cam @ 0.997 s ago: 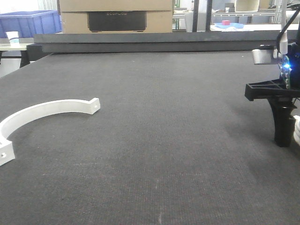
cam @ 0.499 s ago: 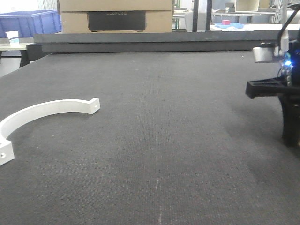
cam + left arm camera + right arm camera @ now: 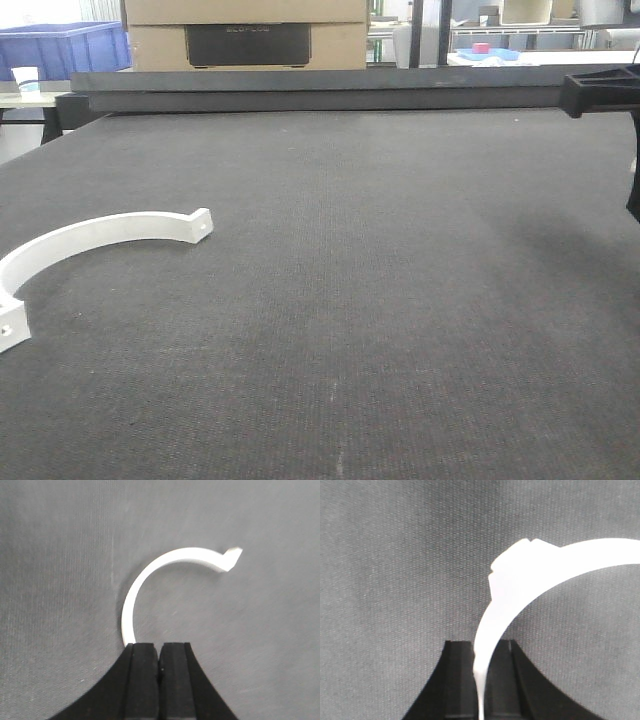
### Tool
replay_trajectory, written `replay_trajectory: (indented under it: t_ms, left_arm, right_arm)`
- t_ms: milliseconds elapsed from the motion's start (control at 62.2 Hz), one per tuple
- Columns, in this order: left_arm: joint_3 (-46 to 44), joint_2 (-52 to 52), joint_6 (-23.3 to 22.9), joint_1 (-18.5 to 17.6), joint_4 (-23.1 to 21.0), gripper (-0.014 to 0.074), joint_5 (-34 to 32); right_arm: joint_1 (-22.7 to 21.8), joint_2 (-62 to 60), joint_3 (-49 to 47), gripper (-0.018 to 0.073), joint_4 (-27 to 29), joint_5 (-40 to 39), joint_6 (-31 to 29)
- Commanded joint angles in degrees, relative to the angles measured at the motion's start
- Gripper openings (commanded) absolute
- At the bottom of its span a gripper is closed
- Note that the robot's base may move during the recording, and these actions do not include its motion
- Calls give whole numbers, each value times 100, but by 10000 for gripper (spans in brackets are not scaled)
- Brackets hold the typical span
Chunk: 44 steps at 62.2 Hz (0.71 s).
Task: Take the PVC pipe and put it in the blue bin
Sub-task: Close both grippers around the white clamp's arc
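Two curved white PVC pipe pieces show. One (image 3: 100,232) (image 3: 165,562) lies flat on the dark mat at the front left. My left gripper (image 3: 160,647) hangs over its near end, shut with nothing between the fingers; that end is hidden behind them. The other piece (image 3: 520,580) is pinched by its thin end in my right gripper (image 3: 481,647), lifted off the mat. In the front view only part of the right gripper (image 3: 634,200) shows at the right edge, and its piece is almost all out of frame. The blue bin (image 3: 60,45) stands beyond the mat, far left.
A dark raised bar (image 3: 320,90) runs along the mat's far edge. Behind it stand a cardboard box (image 3: 248,35) and shelving (image 3: 500,35). A white cup (image 3: 27,78) sits on a side table by the bin.
My right gripper has risen off the mat and moved up and right, mostly leaving the front view, carrying its white piece with it. The piece at the left has not moved.
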Motion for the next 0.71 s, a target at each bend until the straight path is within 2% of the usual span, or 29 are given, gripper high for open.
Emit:
replay_trajectory:
  t_ms: [0,97,161,386,611,692]
  left_arm:
    - [-232,462,-209,-272,317,-111,135]
    - [-448,938,-839,-599,1297,-111,221]
    - [-475,1140,-1136,-696,1601,-111,285]
    - [-377,1454,-1164,-696,1487,-111,205]
    - [-273,1701,-1047,-696,1034,-111,12]
    - [-273,1807,-1055,-696,1022,-111,-13]
  right_arm:
    - [-1,-62,-7,-167,-96,-43,-34]
    - [-1,-62,-7,-167,-96,-43,-34]
    - [-1,-61,-7,-167,-96,-32,-34]
    - [-1,-61,-7,-167,-96,-104,-34]
    - [-1,-61,-7,-167,-96,-202,-34]
    - [-1,-61,-7,-167,-96,-239,-34]
